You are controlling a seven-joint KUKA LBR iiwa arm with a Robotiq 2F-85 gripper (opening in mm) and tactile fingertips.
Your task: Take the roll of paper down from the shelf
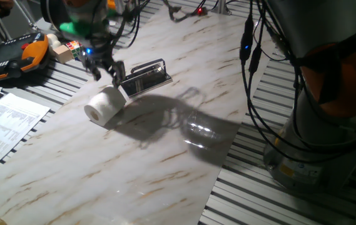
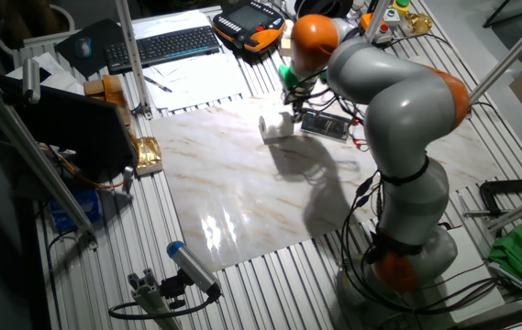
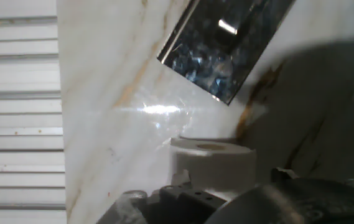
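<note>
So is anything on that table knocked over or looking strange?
The roll of paper lies on its side on the marble tabletop, beside the shelf rather than on it. The gripper hangs just above it, open. Nothing looks spilled or broken, though the hand view is too blurred to be sure.

Hand view is soft and dim: the roll of paper [image 3: 213, 163] is half hidden behind the dark gripper housing, and the shelf [image 3: 226, 43] is cut off by the top edge. In one fixed view the gripper [image 1: 106, 70] is motion-blurred, so the jaw gap is unreadable. In the other fixed view it shows just above the roll.
</note>
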